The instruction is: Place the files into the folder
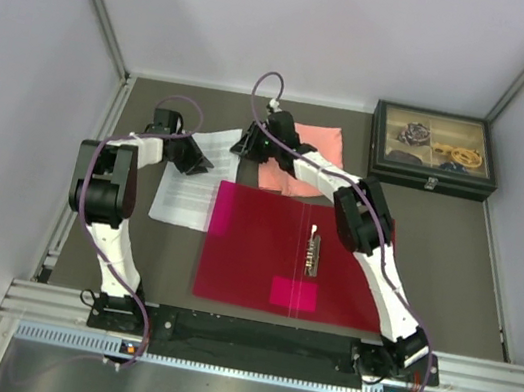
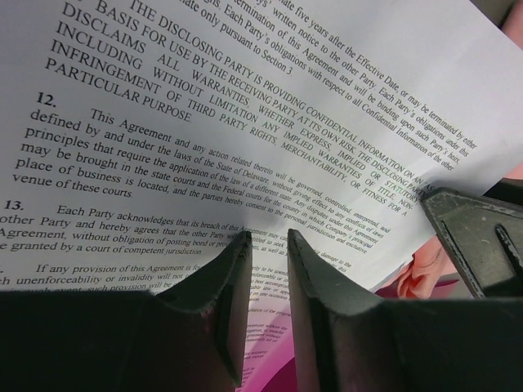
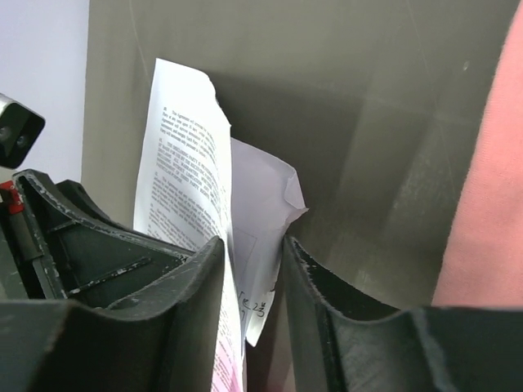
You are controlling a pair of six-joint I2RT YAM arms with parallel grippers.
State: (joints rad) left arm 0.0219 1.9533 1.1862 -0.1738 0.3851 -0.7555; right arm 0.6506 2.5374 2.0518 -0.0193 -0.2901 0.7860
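Where the files [image 3: 184,163] run between the right gripper's [image 3: 253,242] barely parted fingers (edge curled), we cannot confirm a grip; nor for the equally narrow left gripper [image 2: 269,237], text just past its tips.

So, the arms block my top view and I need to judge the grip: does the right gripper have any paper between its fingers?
Observer: Yes. In the right wrist view the files stand edge-on inside the right gripper, hugging one finger, with a dark slit beside the other.
Operator: Is the stack tidy there?
Observer: No. The corner of a back sheet is curled and creased.
Operator: And the left gripper?
Observer: In the left wrist view the left gripper has its fingers nearly together, with printed text showing through the slit. I can't confirm a grip.
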